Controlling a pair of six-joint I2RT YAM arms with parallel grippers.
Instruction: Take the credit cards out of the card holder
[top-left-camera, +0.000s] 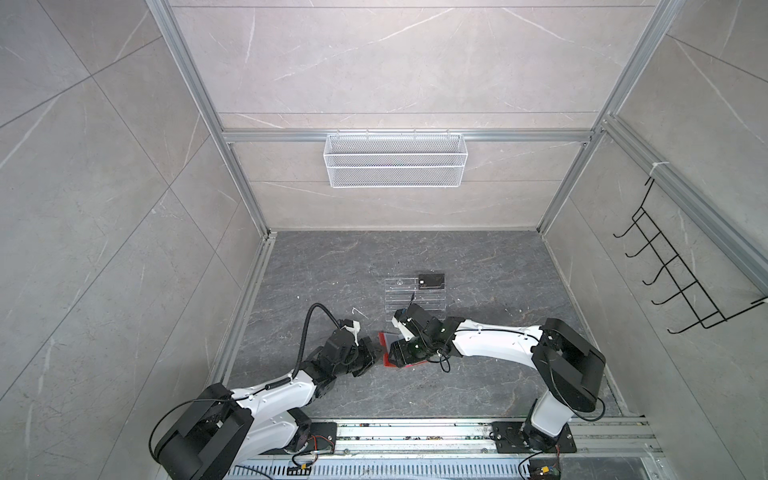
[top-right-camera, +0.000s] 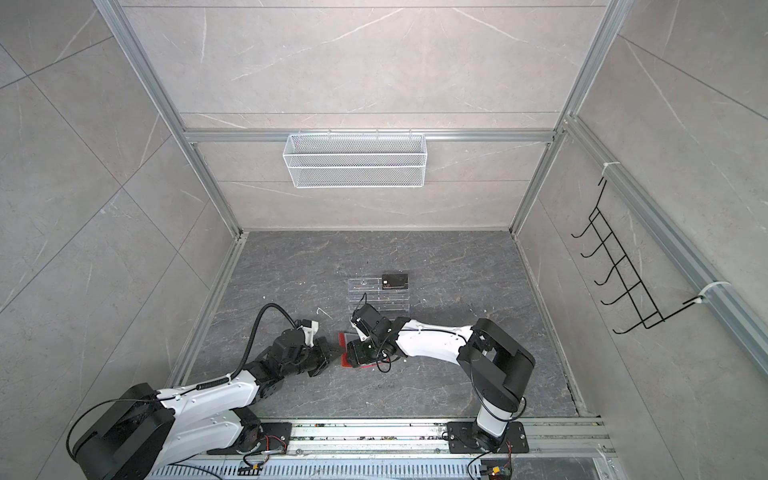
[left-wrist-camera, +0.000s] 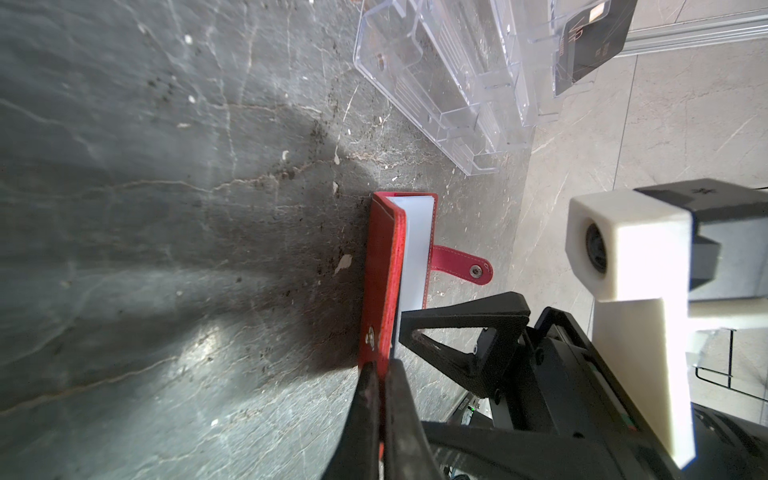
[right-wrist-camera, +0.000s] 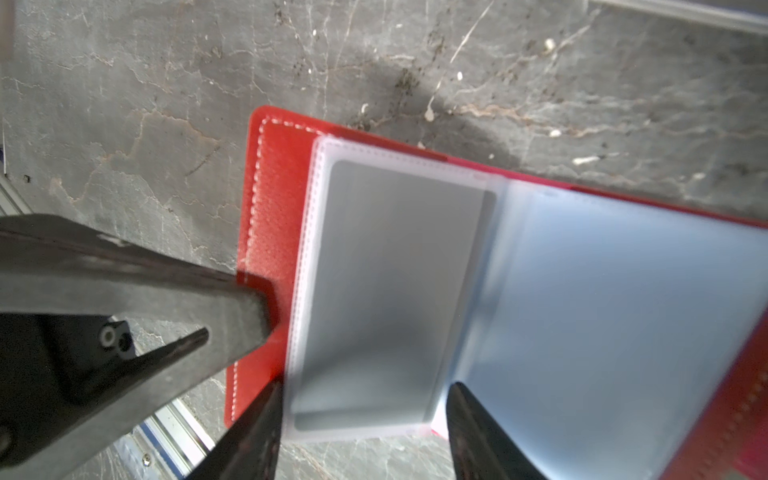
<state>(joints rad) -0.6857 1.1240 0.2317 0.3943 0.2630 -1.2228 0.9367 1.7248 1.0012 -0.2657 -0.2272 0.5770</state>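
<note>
Starting from above, in both top views the red card holder (top-left-camera: 384, 337) lies open on the near middle of the table (top-left-camera: 332, 270), between the two arms. The left end effector (top-left-camera: 373, 359) meets its left edge. The right end effector (top-left-camera: 397, 353) hangs over its pages and hides most of them. Just beyond it, on the far side, stands a clear acrylic rack (top-left-camera: 415, 297) with one black credit card (top-left-camera: 431, 281) in its far right slot.

In the left wrist view, the left end effector (left-wrist-camera: 380, 368) is clenched on the edge of the holder's red cover, pinning it. The snap strap (left-wrist-camera: 461, 266) lies undone on the table, and a finger (left-wrist-camera: 465, 320) of the right end effector reaches in against the white stack of sleeves.

In the right wrist view, the right end effector (right-wrist-camera: 365, 390) is released, its jaws standing apart on either side of one end of a clear sleeve. A grey card (right-wrist-camera: 395, 282) sits inside that sleeve, and no pinch on it shows. More bluish sleeves (right-wrist-camera: 623, 311) fan out beside it.

The step in hand looks like the reach for the next of the credit cards, with the holder steadied. The next move calls for catching the card itself rather than the plastic, then drawing it along the sleeve while the left grip holds. Which end is the sleeve's mouth cannot be told.
</note>
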